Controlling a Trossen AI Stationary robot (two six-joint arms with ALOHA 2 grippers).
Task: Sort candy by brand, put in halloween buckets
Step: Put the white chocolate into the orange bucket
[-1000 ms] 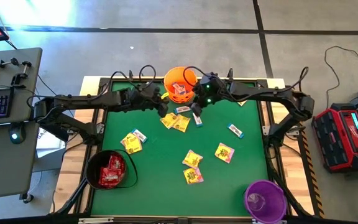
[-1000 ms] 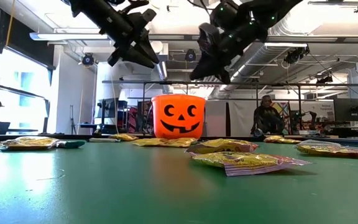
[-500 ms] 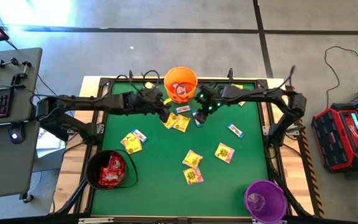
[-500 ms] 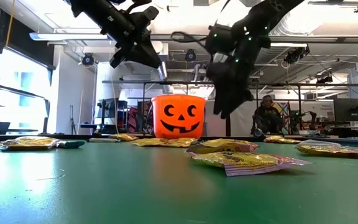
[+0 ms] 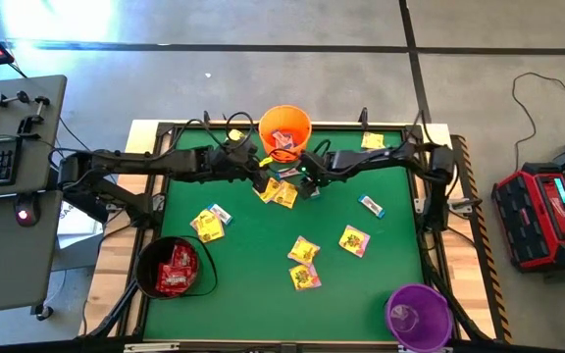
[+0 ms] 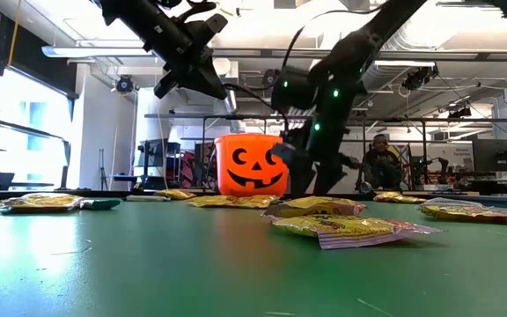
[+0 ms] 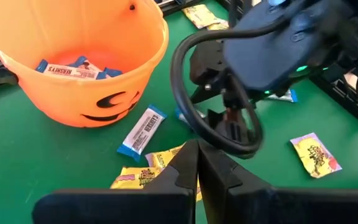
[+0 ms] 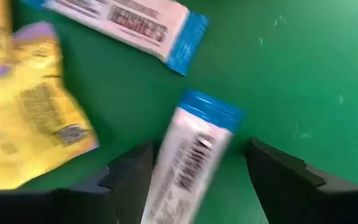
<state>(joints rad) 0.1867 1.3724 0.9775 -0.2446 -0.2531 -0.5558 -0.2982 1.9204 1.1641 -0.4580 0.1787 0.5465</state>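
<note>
Right gripper: fingers spread apart, low over the table, straddling one white-and-blue packet that lies between them; whether they touch it, cannot tell. Just past the fingertips lies a second white-and-blue packet, and beside it a yellow packet, both clear of the fingers. Left gripper: fingers pressed together with nothing between them, held above the table close beside the right gripper and over the same small heap of yellow packets. Buckets, count 3. The orange bucket stands just beyond both grippers at the table's far edge, with white-and-blue packets inside. The black bucket is well away on the left arm's side near the front edge, holding red packets. The purple bucket is farthest, at the front corner on the right arm's side. Loose candy in the high view: at least 6 yellow, and 2 more white-and-blue, one toward the right arm's side and one toward the left. Open green surface lies between the middle yellow packets and the front edge, and between the two front buckets. Around the grippers it is crowded.
</note>
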